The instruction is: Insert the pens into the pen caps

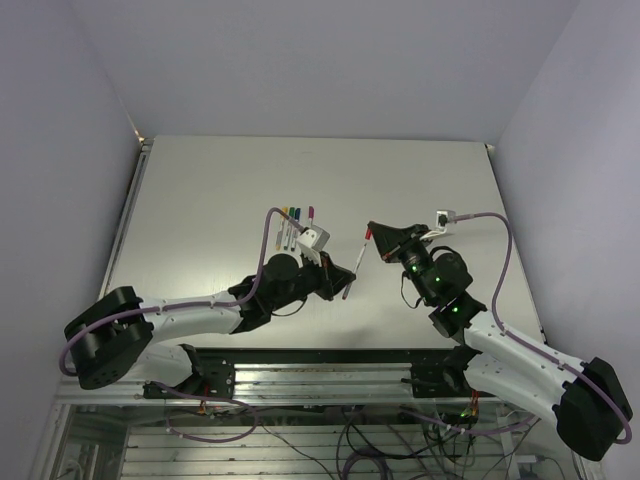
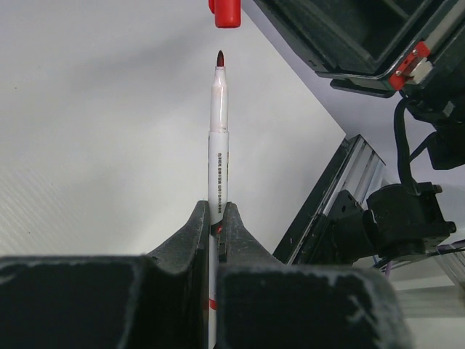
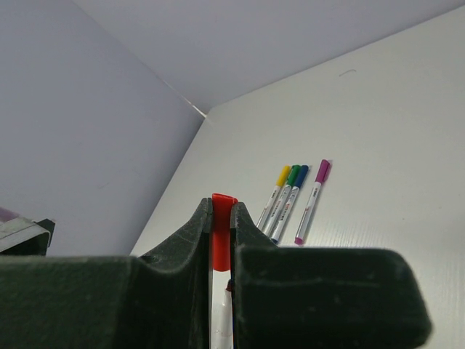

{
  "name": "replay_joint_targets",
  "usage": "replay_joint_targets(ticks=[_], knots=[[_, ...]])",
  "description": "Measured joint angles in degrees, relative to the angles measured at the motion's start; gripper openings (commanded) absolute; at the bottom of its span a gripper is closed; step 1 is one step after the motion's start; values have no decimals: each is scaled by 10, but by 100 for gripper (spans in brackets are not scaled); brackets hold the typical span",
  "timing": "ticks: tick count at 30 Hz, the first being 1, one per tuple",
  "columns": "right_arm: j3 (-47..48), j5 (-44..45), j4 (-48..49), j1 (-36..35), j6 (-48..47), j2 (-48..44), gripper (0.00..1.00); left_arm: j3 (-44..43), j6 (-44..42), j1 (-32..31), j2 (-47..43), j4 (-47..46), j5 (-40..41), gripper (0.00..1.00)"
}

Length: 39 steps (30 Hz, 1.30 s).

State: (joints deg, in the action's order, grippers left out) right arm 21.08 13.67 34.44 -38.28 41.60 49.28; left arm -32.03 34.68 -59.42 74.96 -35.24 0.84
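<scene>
Just below the red cap (image 2: 225,11), the left wrist view shows the red pen (image 2: 219,145) pointing straight at it, its tip a small gap short of the cap's mouth, with the left gripper (image 2: 216,211) clamped on the barrel. The right wrist view shows instead the right gripper (image 3: 221,212) pinching that cap. Beyond the cap it also shows four capped pens (image 3: 283,200) lying on the table (image 3: 392,109): yellow, green and blue side by side, purple just beside them.

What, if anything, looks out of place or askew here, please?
Nothing stands out. The left gripper holds the red pen straight, tip aimed at the red cap clamped in the right gripper; the four capped pens lie roughly parallel on the table.
</scene>
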Motion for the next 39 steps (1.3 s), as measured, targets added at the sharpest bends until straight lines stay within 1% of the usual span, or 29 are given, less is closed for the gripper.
replay_joint_targets(ticks=[39], knots=[[-3,2,13,-17,0,13,0,5,0,0,-9,0,20,7]])
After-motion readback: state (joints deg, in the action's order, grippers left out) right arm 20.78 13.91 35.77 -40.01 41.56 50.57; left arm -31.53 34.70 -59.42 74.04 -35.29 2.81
